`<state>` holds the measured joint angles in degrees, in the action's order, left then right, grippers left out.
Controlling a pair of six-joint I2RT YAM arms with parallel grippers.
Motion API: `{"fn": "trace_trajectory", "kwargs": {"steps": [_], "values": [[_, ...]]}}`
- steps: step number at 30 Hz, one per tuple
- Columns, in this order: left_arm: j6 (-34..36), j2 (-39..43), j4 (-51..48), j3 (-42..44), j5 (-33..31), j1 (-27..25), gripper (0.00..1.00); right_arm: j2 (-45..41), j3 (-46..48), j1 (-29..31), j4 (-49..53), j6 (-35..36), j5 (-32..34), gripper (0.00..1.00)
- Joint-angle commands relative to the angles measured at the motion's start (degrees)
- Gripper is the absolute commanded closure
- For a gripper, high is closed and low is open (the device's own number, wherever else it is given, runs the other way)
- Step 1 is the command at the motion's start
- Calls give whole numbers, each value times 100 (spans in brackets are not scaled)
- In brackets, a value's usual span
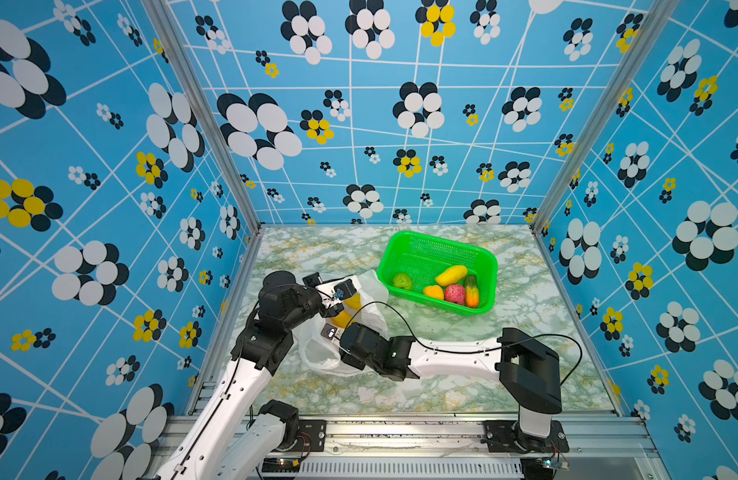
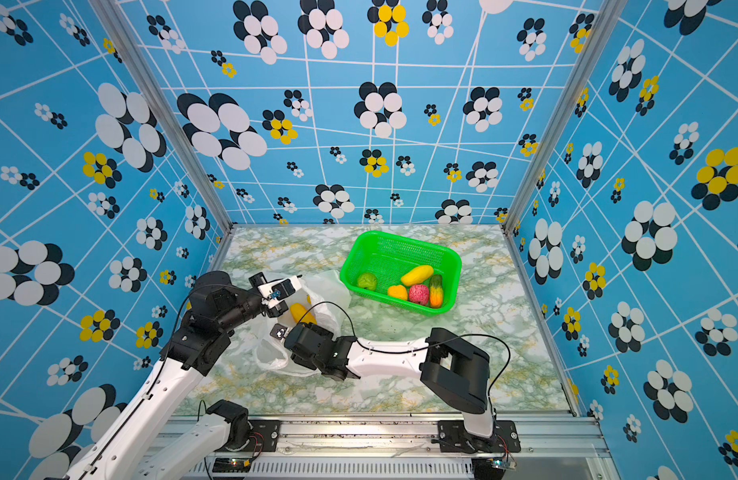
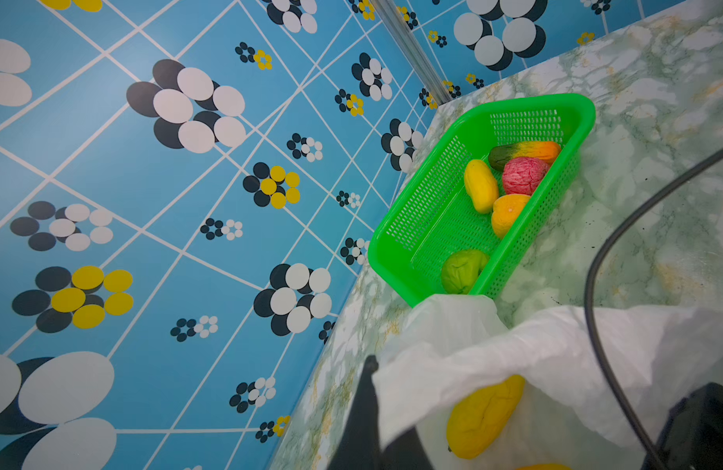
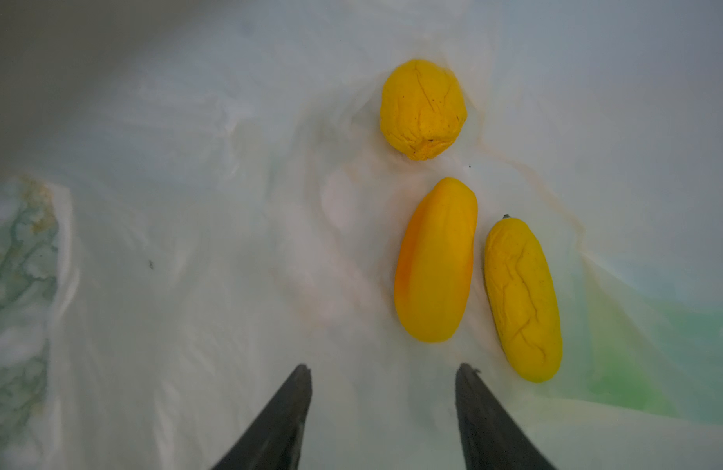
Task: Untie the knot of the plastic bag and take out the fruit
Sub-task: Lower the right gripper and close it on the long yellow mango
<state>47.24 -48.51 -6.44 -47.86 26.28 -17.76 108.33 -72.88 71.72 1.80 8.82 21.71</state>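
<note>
Five fruits in one basket (three more inside one bag).

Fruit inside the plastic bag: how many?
3 visible, in the right wrist view: a stubby yellow one farthest from the right tool, then a smooth yellow-orange one and a wrinkled yellow one side by side, nearer it. Folds of the plastic bag may hide more.

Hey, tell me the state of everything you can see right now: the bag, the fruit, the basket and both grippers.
plastic bag: untied, mouth open.
left gripper: shut on the bag's rim.
right gripper: open, empty, reaching inside the bag.
three yellow fruits: loose inside the bag, ungripped.
green basket: upright, partly filled.
five fruits: lying in the basket.
</note>
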Motion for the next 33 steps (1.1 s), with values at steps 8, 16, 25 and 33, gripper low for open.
{"fn": "trace_trajectory", "kwargs": {"steps": [8, 16, 25, 33], "values": [[38, 61, 18, 4, 0, -22, 100, -1017, 1227, -248, -1245, -639, -936, 19], [49, 70, 11, 7, -9, -27, 100, -520, 657, -664, -609, -1018, -1152, 31], [41, 62, 11, -4, 19, -19, 100, 762, -775, -661, 698, -971, -533, 20], [39, 52, -15, -22, 61, -22, 100, 1997, -2234, -677, 1735, -673, 73, 12]]}}
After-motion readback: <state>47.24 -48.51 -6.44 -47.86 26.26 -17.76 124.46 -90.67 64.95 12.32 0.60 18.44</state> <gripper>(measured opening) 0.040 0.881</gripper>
